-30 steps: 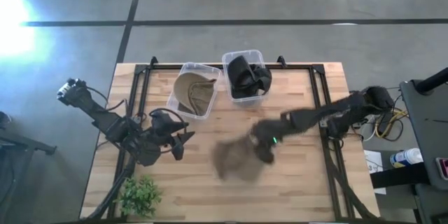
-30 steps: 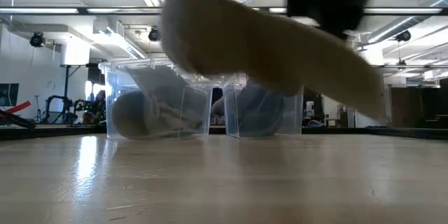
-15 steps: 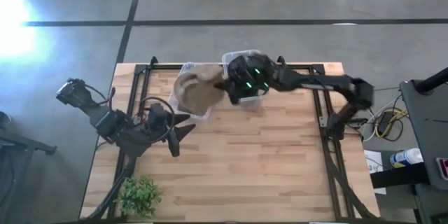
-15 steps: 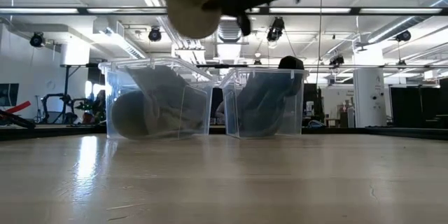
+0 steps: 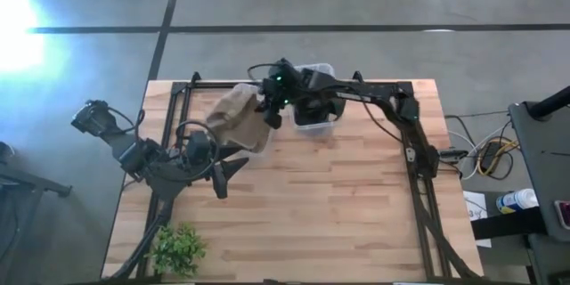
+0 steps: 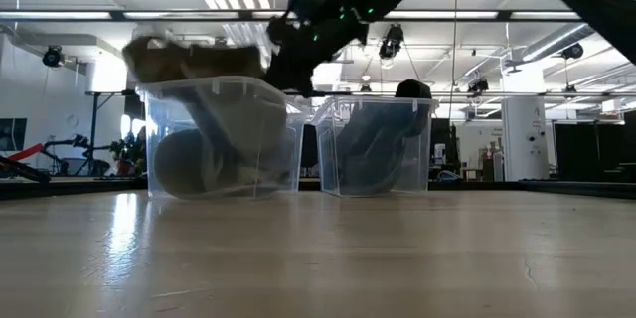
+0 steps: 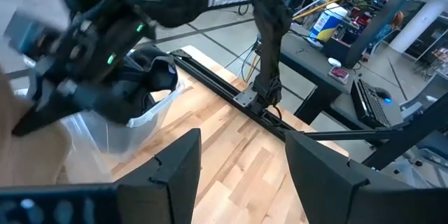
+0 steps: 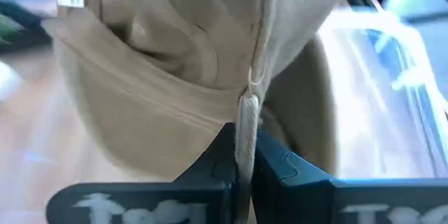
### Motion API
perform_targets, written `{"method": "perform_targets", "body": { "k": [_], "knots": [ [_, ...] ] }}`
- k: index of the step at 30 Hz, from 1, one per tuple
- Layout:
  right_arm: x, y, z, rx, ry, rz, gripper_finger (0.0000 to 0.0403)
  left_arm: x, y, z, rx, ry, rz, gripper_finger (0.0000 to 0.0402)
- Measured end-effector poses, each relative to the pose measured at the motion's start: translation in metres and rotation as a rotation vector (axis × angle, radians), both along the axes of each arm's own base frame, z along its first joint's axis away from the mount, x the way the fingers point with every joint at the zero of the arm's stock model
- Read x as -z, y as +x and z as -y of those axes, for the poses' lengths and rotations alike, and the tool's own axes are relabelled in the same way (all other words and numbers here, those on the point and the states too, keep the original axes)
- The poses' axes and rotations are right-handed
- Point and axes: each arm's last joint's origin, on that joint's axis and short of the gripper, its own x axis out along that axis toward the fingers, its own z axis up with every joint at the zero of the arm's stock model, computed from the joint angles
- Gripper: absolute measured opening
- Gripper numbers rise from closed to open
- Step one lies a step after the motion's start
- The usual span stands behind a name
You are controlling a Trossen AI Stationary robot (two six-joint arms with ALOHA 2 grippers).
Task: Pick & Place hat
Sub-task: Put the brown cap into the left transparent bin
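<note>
A tan hat (image 5: 236,116) hangs over the left clear bin (image 5: 233,89) at the table's far edge; in the low view the tan hat (image 6: 194,57) sits just above that bin's rim (image 6: 214,84). Another tan hat lies inside this bin (image 6: 184,164). My right gripper (image 5: 268,111) reaches across from the right and is shut on the hat. The right clear bin (image 5: 331,76) holds dark hats (image 5: 312,100). My left gripper (image 5: 230,174) waits open near the table's left side. My right gripper (image 8: 241,145) pinches the tan hat's stitched brim edge (image 8: 246,112) between its two fingers. It comes roughly level from the table's right side. The hat is lifted clear and stretches away from the fingers over the left bin.
A small green plant (image 5: 175,249) stands at the near left corner. Dark frame rails (image 5: 414,156) run along the table's sides. The wooden top (image 5: 329,214) in the middle and near part is bare. The room shows beyond the bins in the low view.
My right gripper, shut on the tan hat, has swung from above the table's middle up and toward the far edge, then left past the dark-hat bin. The hat has travelled with it, lifted clear throughout, and now hangs over the left bin.
</note>
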Motion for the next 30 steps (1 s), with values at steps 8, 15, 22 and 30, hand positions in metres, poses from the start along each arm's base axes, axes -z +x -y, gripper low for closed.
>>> {"method": "perform_targets", "body": {
  "k": [8,15,22,30],
  "knots": [
    [0.032,0.018,0.007,-0.032,-0.097,-0.171,0.0013,0.002,-0.001,-0.001,-0.001,0.015,-0.018,0.0202],
    [0.041,0.021,0.008,-0.056,-0.245,-0.374,0.0054,0.004,-0.002,-0.002,-0.037,0.049,-0.037,0.0202],
    [0.018,0.023,0.010,-0.046,-0.304,-0.360,0.0115,0.005,-0.003,-0.003,-0.052,0.067,-0.048,0.0202],
    [-0.037,0.009,0.002,-0.043,-0.342,-0.263,0.0150,0.005,-0.003,-0.004,-0.065,0.095,-0.052,0.0202]
  ]
}}
